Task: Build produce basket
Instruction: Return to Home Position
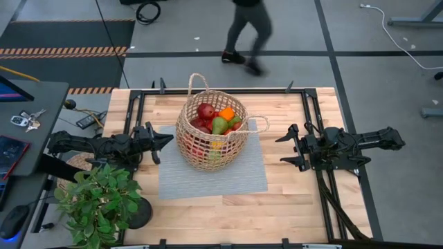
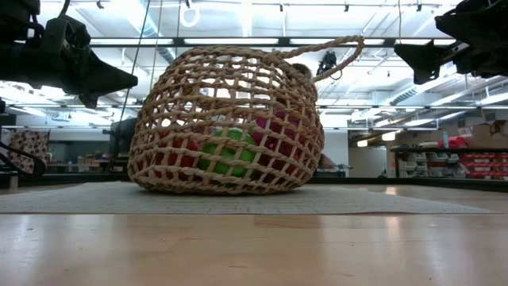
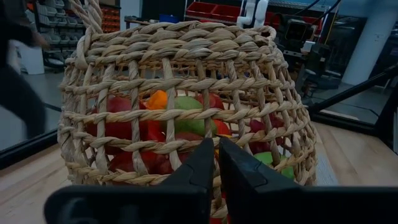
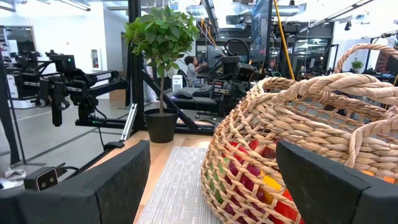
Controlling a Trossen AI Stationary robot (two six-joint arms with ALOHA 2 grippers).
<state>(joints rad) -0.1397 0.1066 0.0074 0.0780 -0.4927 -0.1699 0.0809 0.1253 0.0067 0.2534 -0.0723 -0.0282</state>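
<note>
No readable text, label or number except "TROSSEN" on a black robot arm in the background (far shelf bins too blurred).

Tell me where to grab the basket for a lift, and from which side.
Take the thin loop handle on the right rim of the basket, coming down from above with the open right gripper. That loop juts clear of the produce, while the woven wall looks too wide to span.

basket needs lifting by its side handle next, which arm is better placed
Probably right: the side handle loops toward the open right gripper, while the left gripper sits shut across the basket.
</note>
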